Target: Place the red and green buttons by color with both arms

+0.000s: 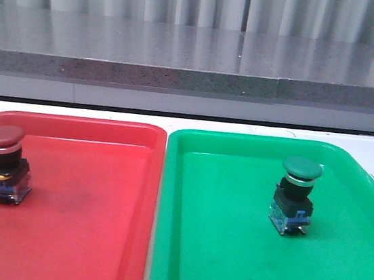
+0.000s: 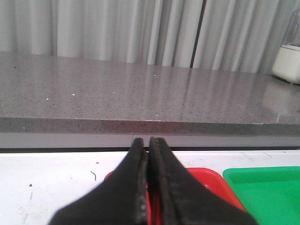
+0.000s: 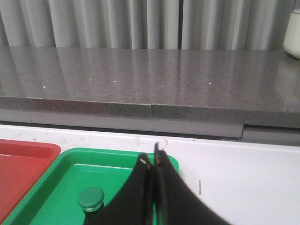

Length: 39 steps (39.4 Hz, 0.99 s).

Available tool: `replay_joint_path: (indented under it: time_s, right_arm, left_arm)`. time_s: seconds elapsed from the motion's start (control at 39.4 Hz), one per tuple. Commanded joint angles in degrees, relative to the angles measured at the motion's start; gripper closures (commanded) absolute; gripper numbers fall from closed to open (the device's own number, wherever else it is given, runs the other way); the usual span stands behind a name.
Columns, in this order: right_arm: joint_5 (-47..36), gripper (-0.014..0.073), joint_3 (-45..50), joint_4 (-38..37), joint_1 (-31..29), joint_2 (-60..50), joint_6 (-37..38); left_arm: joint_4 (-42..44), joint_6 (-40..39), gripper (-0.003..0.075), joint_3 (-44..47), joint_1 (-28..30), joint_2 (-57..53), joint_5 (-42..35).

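The red button [image 1: 3,162], dark red cap on a black body with a blue base, stands upright in the red tray [image 1: 79,236] near its left side. The green button [image 1: 296,194] stands upright in the green tray [image 1: 227,254], right of its middle; it also shows in the right wrist view [image 3: 91,198]. Neither gripper shows in the front view. My left gripper [image 2: 146,143] is shut and empty, raised over the red tray [image 2: 211,180]. My right gripper [image 3: 152,158] is shut and empty, raised over the green tray [image 3: 61,187], apart from the green button.
The two trays lie side by side on a white table [image 2: 51,178]. A grey stone counter [image 1: 183,57] runs behind it before a pale curtain. A white container [image 2: 287,61] stands at the counter's far right.
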Motion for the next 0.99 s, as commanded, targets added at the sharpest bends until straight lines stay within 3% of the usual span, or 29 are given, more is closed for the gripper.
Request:
replay_joint_path:
  time_s: [0.0,0.43,0.56,0.79,0.96]
  right_arm:
    - [-4.7,0.0718,-1.4,-0.7,-0.3,0.7,-0.6]
    - [-4.7,0.0718,-1.4,-0.7,-0.3,0.7,-0.6]
    - [-4.7,0.0718,-1.4,-0.7,-0.3,0.7,-0.6]
    - [-4.7,0.0718,-1.4,-0.7,-0.2,0.8,-0.6]
    - [-4.6,0.0718,-1.4,-0.7,-0.2,0.8,-0.6]
  left_arm:
    - [0.0,-0.6,0.074,-1.4,0.0,0.8,-4.5]
    - [0.0,-0.6,0.074,-1.4,0.0,0.8,-4.5]
    - [0.1,-0.6,0.074,3.1,0.9,-0.6,-8.8]
    - [-1.4,-0.6,0.074,13.9,9.0,-2.7,-12.6]
    - [-2.0,-0.6,0.074,21.2,11.7,-2.7,-18.2]
